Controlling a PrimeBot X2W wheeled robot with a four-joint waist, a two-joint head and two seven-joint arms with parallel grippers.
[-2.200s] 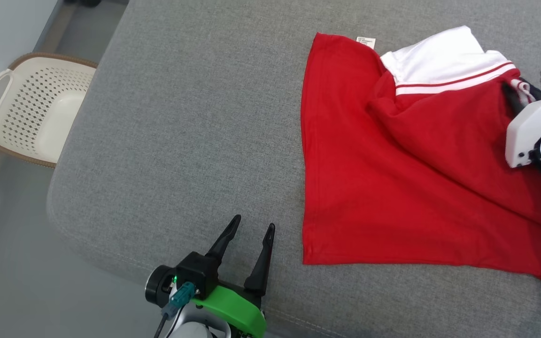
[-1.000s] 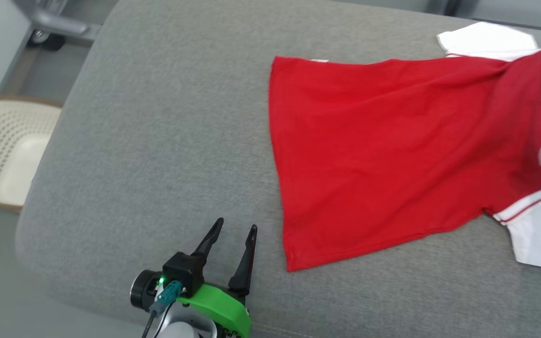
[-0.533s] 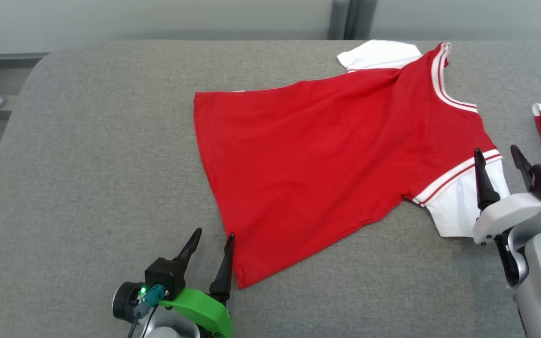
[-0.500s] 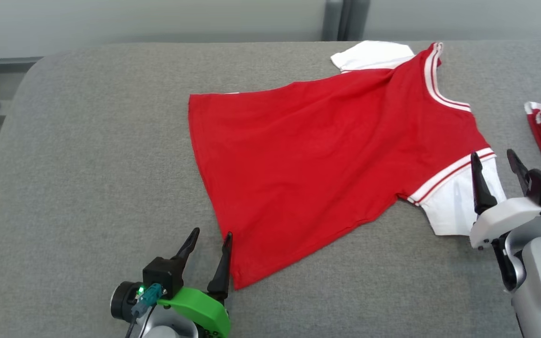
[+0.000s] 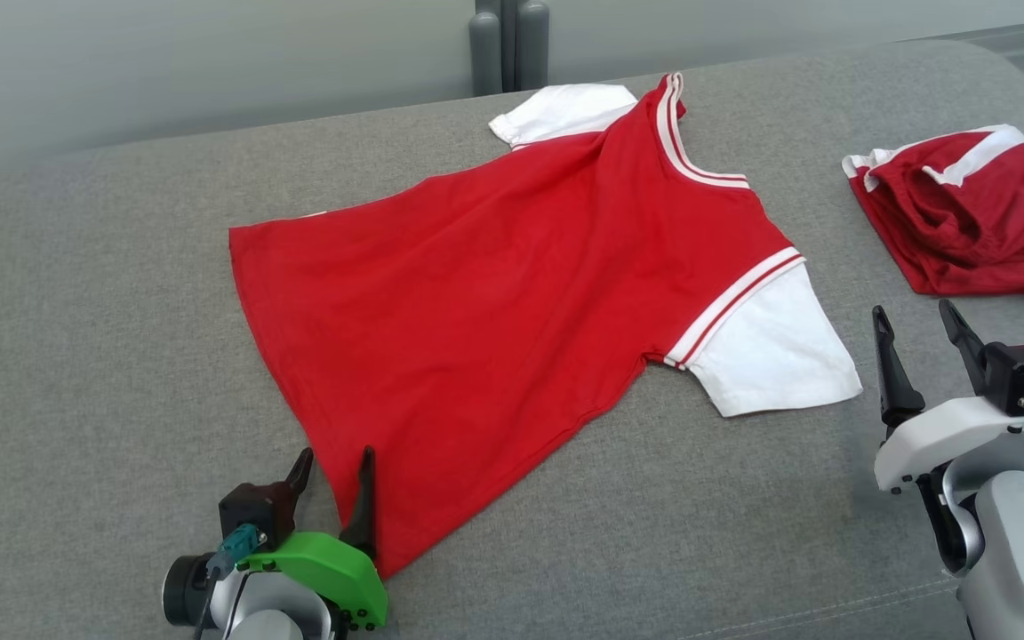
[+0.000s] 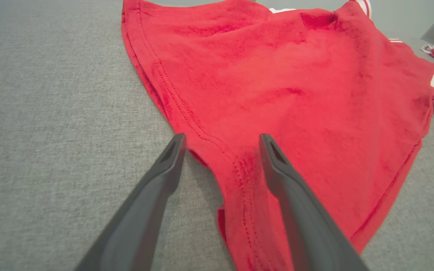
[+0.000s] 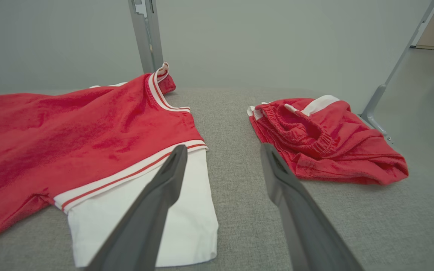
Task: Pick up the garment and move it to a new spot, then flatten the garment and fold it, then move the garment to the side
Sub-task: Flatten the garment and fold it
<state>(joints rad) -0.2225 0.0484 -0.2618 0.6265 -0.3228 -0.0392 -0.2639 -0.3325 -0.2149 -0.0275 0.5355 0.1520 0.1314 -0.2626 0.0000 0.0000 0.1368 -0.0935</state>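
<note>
The garment [image 5: 494, 284] is a red T-shirt with white sleeves and a striped collar, lying spread out on the grey padded surface [image 5: 121, 311]. My left gripper [image 5: 335, 456] is open at the shirt's near hem corner. In the left wrist view the hem [image 6: 205, 143] runs between the fingers of the left gripper [image 6: 222, 137], and one finger is over the red cloth. My right gripper [image 5: 912, 310] stands open just right of the near white sleeve [image 5: 770, 356], holding nothing. In the right wrist view this sleeve [image 7: 141, 210] lies left of the right gripper [image 7: 223, 147].
A second red piece of clothing with white trim [image 5: 965, 222] lies crumpled at the right, beyond my right gripper, also seen as a heap [image 7: 322, 139] in the right wrist view. A grey post [image 5: 508, 44] stands behind the surface's far edge.
The camera has swung round, so the whole picture shifted. The shirt went from bunched with my right gripper at its collar to lying spread, and that gripper is off it and open.
</note>
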